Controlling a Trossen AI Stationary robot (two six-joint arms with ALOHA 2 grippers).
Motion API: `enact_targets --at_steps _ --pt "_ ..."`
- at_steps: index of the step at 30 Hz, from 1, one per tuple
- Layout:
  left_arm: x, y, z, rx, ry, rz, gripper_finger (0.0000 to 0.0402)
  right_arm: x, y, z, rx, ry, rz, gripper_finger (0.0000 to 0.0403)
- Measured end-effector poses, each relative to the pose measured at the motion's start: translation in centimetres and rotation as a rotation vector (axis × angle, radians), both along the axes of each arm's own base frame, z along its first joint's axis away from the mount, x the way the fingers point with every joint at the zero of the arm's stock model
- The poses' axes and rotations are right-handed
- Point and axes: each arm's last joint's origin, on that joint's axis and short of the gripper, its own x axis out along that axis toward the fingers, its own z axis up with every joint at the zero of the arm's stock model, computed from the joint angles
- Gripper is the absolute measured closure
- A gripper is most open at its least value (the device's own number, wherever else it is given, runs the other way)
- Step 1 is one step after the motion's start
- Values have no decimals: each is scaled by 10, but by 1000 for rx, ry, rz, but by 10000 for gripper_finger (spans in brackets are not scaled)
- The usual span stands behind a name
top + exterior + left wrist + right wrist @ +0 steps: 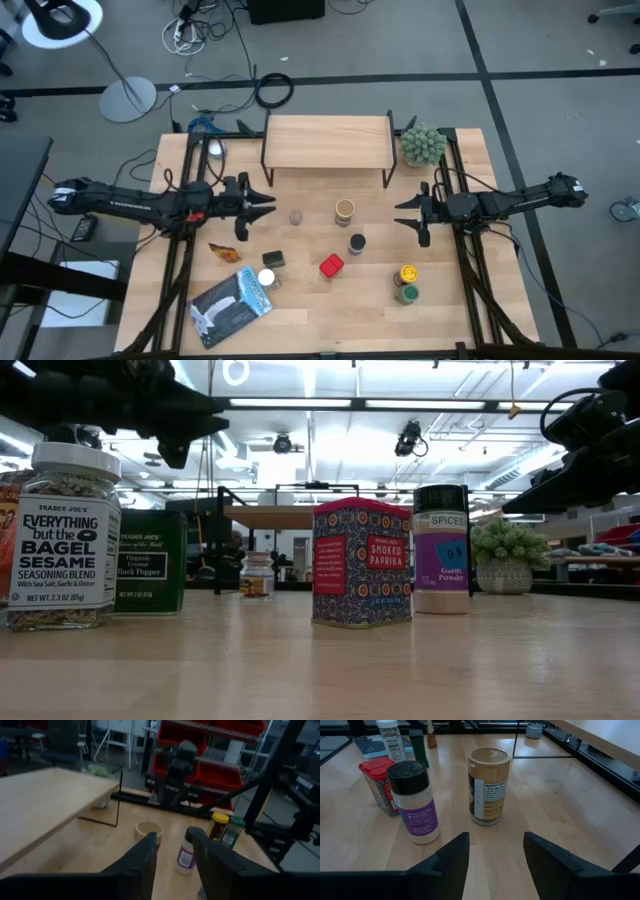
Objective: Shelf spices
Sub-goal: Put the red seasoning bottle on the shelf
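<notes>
The shelf (325,142) stands at the table's far middle, its board bare. The spices stand on the table in front of it: a small clear jar (296,216), a tan jar (345,211), a black-lidded garlic powder jar (357,243), a red paprika tin (332,266), yellow-lidded (407,274) and green-lidded (406,294) jars, a dark green tin (272,259), a white-lidded jar (266,279) and an orange packet (226,252). My left gripper (262,205) hovers open just left of the clear jar. My right gripper (405,215) hovers open right of the tan jar (489,785).
A spiky green plant (423,145) stands at the shelf's right end. A flat blue-grey packet (232,305) lies at the near left. A small round glass jar stands at the far left. Bare wood stretches along the near edge, right of the packet.
</notes>
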Motion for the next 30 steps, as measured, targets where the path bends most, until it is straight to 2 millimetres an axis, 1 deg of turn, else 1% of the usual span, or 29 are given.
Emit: enact_targets --at_steps 10,15,18,20,24,27,30 --pt "7 0 -9 -7 57 -5 260 0 0 0 0 0 0 215" --pt "9 0 -12 -111 70 1 260 0 0 0 0 0 0 215" --pt "11 -3 -15 -153 79 -44 260 0 0 0 0 0 0 215" --pt "15 -5 -12 -160 54 -71 260 0 0 0 0 0 0 215" --pt "21 -8 4 -160 -94 -133 260 0 0 0 0 0 0 215" --pt "22 -8 8 -161 -145 -135 260 0 0 0 0 0 0 215" --pt "25 -7 6 -174 -149 -78 257 0 0 0 0 0 0 215"
